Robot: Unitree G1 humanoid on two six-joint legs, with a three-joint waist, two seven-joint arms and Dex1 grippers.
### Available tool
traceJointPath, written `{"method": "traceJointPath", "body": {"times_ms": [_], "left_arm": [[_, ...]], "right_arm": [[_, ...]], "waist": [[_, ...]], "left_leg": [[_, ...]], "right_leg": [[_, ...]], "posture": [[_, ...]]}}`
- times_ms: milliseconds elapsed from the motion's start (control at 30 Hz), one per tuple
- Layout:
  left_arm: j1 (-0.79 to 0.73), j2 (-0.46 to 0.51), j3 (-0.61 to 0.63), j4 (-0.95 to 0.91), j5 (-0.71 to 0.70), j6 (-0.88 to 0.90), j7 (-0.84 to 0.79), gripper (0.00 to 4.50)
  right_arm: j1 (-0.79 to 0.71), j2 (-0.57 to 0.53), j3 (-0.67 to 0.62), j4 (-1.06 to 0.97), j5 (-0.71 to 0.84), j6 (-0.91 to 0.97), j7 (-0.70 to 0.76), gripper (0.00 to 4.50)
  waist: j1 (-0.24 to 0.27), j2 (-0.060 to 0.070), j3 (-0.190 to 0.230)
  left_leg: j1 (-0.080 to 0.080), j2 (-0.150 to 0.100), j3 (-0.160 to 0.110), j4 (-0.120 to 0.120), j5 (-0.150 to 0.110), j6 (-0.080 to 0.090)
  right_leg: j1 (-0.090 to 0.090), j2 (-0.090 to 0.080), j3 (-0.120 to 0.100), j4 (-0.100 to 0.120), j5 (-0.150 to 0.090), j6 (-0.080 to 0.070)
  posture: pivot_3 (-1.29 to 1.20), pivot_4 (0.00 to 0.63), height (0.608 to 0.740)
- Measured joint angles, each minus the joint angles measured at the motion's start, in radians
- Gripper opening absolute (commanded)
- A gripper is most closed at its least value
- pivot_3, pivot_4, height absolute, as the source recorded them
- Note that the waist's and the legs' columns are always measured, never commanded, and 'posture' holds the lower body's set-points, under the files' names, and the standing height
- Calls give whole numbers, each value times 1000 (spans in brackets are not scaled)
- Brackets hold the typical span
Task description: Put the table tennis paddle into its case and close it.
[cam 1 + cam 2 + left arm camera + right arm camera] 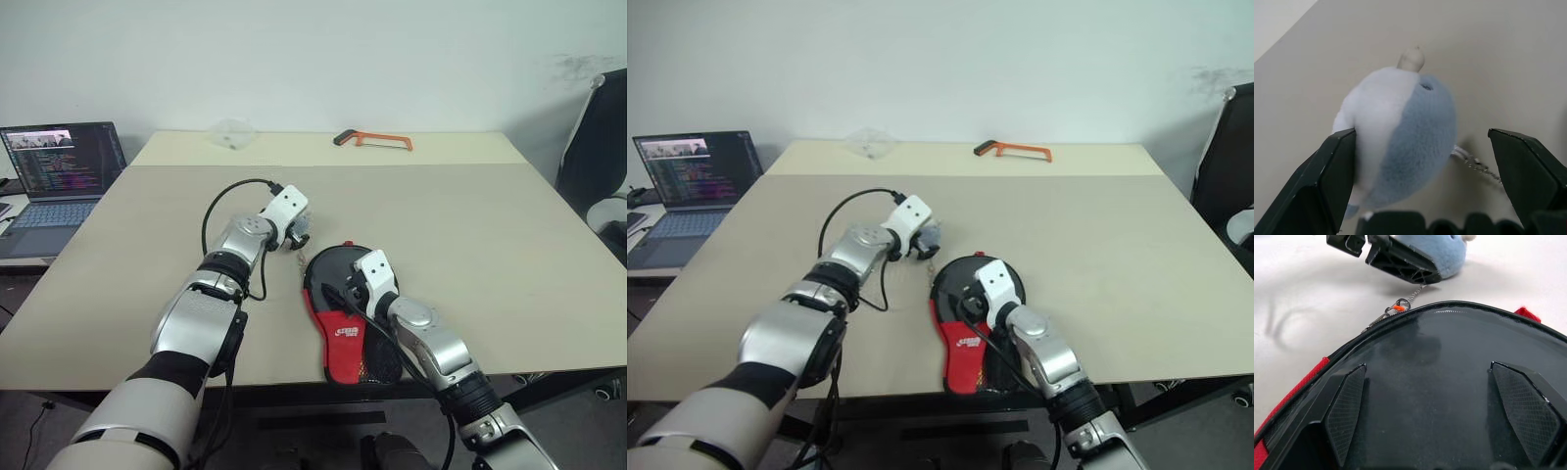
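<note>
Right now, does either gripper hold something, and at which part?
Nothing is held. The left gripper stands open around the plush toy; one finger is at its side. The right gripper hovers open over the closed-over case.

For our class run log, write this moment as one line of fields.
left hand: open, around plush charm | right hand: open, over case cover | paddle: lying in case | case: partly zipped

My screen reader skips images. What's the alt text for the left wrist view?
The open left gripper straddles a blue-and-white plush toy lying on the beige table, one finger against its white side. A thin chain trails from it.
</note>
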Motion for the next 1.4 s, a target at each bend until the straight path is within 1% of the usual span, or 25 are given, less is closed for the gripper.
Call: {"method": "traceJointPath", "body": {"times_ms": [100, 233, 267, 400, 467, 500, 667, 867, 1033, 1167, 1233, 1400], "left_arm": [[0, -3, -58, 16, 76, -38, 44, 3933], [0, -3, -100, 20, 135, -76, 73, 2521], [0, -3, -108, 21, 148, -83, 80, 2111], [1, -9, -122, 27, 177, -111, 101, 709], [3, -14, -134, 27, 197, -121, 116, 139], [5, -15, -140, 28, 205, -125, 126, 4], [12, -46, -158, 33, 240, -187, 219, 4], [6, -142, -157, 35, 249, -301, 361, 4], [-18, -200, -156, 49, 256, -340, 477, 4], [-25, -250, -156, 59, 261, -355, 500, 4], [-26, -273, -157, 64, 265, -355, 505, 4], [-43, -321, -158, 73, 280, -356, 527, 4]], "right_arm": [[3, 1, 0, -14, -17, 23, 6, 4500], [17, -4, 1, -44, -30, 53, 31, 4500], [19, -4, 1, -51, -32, 61, 35, 4500], [22, -4, 2, -62, -40, 77, 41, 4500], [22, -4, 3, -67, -48, 83, 47, 4500], [22, -4, 3, -69, -49, 86, 51, 4500], [21, -5, 5, -79, -67, 101, 63, 4500], [16, -12, 25, -100, -69, 157, 118, 4500], [18, -13, 33, -118, -70, 183, 125, 4500], [22, -12, 34, -130, -71, 199, 125, 4500], [25, -12, 34, -140, -70, 211, 125, 4500], [33, -9, 34, -161, -70, 237, 123, 4500]], "waist": [[0, 0, -1], [0, -1, -3], [0, -2, -3], [0, -2, -3], [0, -2, -3], [0, -2, -3], [2, -2, -3], [2, -2, -3], [2, -2, -3], [2, -2, -3], [2, -2, -3], [2, -2, -3]], "left_leg": [[0, 0, 0, 0, 0, 0], [0, 0, 0, 0, 0, 0], [1, 0, 0, 0, 0, 0], [2, 0, 0, 0, 0, 0], [2, 0, 0, 0, 0, 0], [2, 0, 0, 0, 0, 0], [1, 0, -1, 0, 0, 0], [2, -1, -1, 0, 0, 0], [3, 0, -1, 0, 0, 0], [4, -2, -1, 0, 0, 0], [4, -2, -1, 0, 0, 0], [4, -2, -1, 0, 0, 0]], "right_leg": [[0, 0, 0, 0, 0, 0], [1, 0, -1, 0, 0, 0], [1, 0, -1, 0, 0, 0], [2, 0, -2, 0, 0, 0], [2, 0, -2, 0, 0, 0], [2, 0, -2, 0, 0, 0], [2, -1, -2, 0, 0, 0], [2, -2, -2, 0, 0, 0], [3, -1, -3, 0, 0, 0], [5, -1, -3, 0, -1, 2], [5, -1, -3, 0, -3, 5], [5, -1, -3, 0, -3, 5]], "posture": [[0, 150, 740], [0, 150, 740], [0, 150, 740], [0, 150, 740], [0, 150, 740], [0, 150, 740], [0, 150, 740], [0, 150, 740], [0, 150, 740], [0, 150, 740], [0, 150, 740], [0, 150, 740]]}}
